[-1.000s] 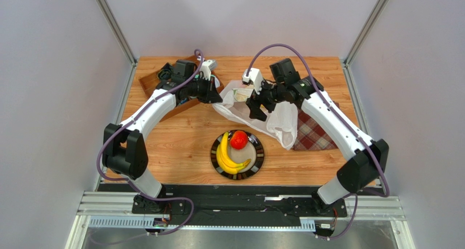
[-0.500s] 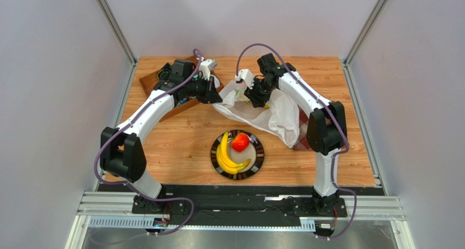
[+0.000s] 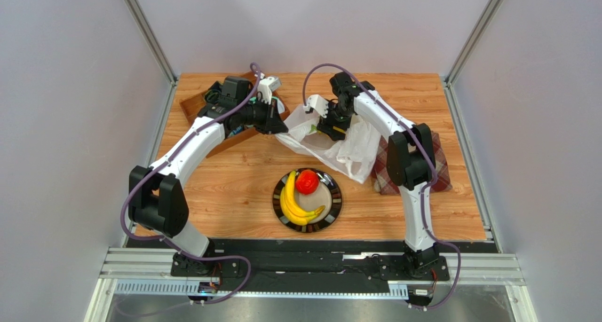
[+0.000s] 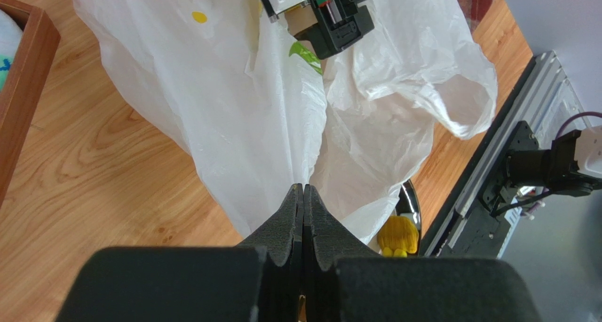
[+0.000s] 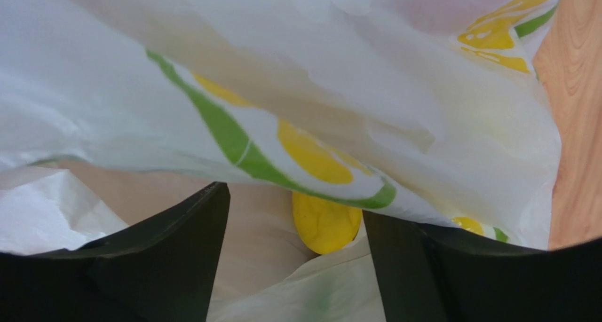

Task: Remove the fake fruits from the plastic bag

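The white plastic bag (image 3: 357,149) with yellow-green prints lies at the table's middle back. My left gripper (image 3: 280,124) is shut on its left edge, and in the left wrist view the jaws (image 4: 304,189) pinch the film (image 4: 233,89). My right gripper (image 3: 331,128) reaches into the bag's mouth. In the right wrist view it (image 5: 295,203) is open inside the bag (image 5: 318,68), with a yellow fake fruit (image 5: 325,225) lying just ahead between the fingers, untouched. Yellow bananas (image 3: 293,202) and a red fruit (image 3: 307,182) lie on a dark plate (image 3: 335,208).
A red plaid cloth (image 3: 439,168) lies right of the bag, partly under it. A wooden tray (image 3: 194,109) sits at the back left, under my left arm. The plate's rim (image 4: 412,202) and a banana end (image 4: 398,234) show in the left wrist view.
My right arm has folded in and its gripper has moved down and deeper into the bag's mouth. The bag's right side has drawn in. My left gripper has held still.
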Tool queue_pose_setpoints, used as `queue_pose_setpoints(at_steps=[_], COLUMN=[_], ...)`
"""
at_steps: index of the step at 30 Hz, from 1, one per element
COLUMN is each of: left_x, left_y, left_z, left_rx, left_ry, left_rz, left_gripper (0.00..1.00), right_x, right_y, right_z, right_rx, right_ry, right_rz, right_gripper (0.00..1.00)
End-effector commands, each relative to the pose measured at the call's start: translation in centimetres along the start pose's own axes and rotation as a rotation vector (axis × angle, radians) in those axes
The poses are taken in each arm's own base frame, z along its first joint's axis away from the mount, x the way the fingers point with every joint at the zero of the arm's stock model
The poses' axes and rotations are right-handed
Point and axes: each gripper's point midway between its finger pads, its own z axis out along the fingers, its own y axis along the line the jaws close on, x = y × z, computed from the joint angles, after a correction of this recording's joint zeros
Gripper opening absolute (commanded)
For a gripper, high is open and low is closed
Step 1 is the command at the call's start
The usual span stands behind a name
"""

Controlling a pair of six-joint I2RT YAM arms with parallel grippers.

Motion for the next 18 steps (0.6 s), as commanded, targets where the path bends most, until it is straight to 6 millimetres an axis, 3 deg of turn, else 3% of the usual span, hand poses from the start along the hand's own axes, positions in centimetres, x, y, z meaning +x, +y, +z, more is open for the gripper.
queue_pose_setpoints(at_steps=[1, 7, 12, 15, 16, 18], left_x=[-1.8, -1.5, -1.5, -1.4, -1.5, -1.3], left_y=[-1.3, -1.3, -1.3, -1.2, -1.2, -1.1], left_z=[-0.9, -0.7, -0.8, -0.7, -0.7, -0.6], left_rx=[0.033, 0.037, 0.034, 0.033, 0.032, 0.031], left_ry=[-0.042, -0.038, -0.039, -0.04, -0.043, -0.041], left_rz=[0.056, 0.052, 0.053, 0.053, 0.054, 0.049], left_gripper=[0.0, 0.0, 0.0, 0.0, 0.0, 0.0], right_x=[0.2, 1.2, 2.3, 2.3, 2.2, 1.3], right_y=[-3.3, -4.8, -4.0, -3.4, -3.3, -3.3], right_z=[-0.1, 1.8, 3.6, 3.8, 3.7, 2.9], right_rx=[0.123, 0.152, 0.088, 0.062, 0.058, 0.066], right_ry=[0.014, 0.071, 0.112, 0.105, 0.1, 0.067], right_rz=[-0.057, -0.104, -0.117, -0.123, -0.119, -0.102], right_gripper=[0.8, 0.84, 0.79, 0.72, 0.64, 0.58])
